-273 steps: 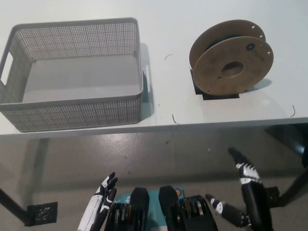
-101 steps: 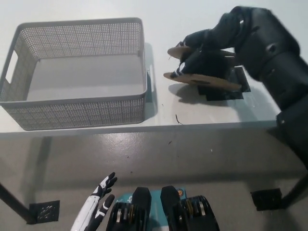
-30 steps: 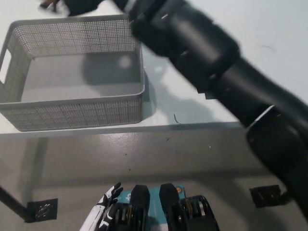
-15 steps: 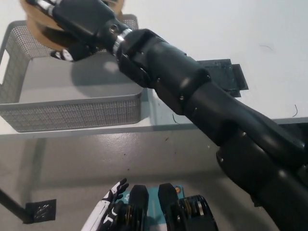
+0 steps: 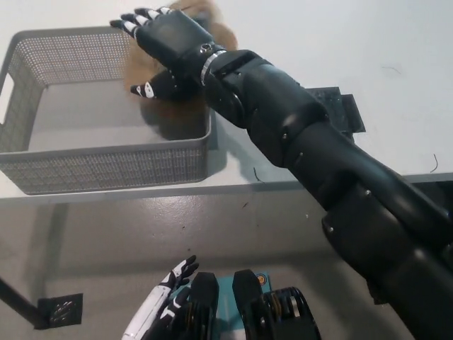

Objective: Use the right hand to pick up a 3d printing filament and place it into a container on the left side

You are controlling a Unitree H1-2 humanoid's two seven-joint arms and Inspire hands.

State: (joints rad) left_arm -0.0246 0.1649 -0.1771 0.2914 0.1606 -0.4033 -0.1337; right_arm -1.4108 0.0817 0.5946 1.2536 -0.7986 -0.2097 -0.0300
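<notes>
the grey mesh basket [image 5: 106, 166] has plenty of bare floor to the left of the black right hand [image 5: 166, 39], which reaches over its right rear corner, close above the rim. the arm stretches long from the lower right, across the table edge [image 5: 283, 185]. its fingers are spread wide, clasping nothing. the brown filament spool [image 5: 185, 106], blurred, sits just under and behind the palm, inside the basket by its right wall. the white left hand [image 5: 166, 301] rests low, fingers apart, well below the table.
</notes>
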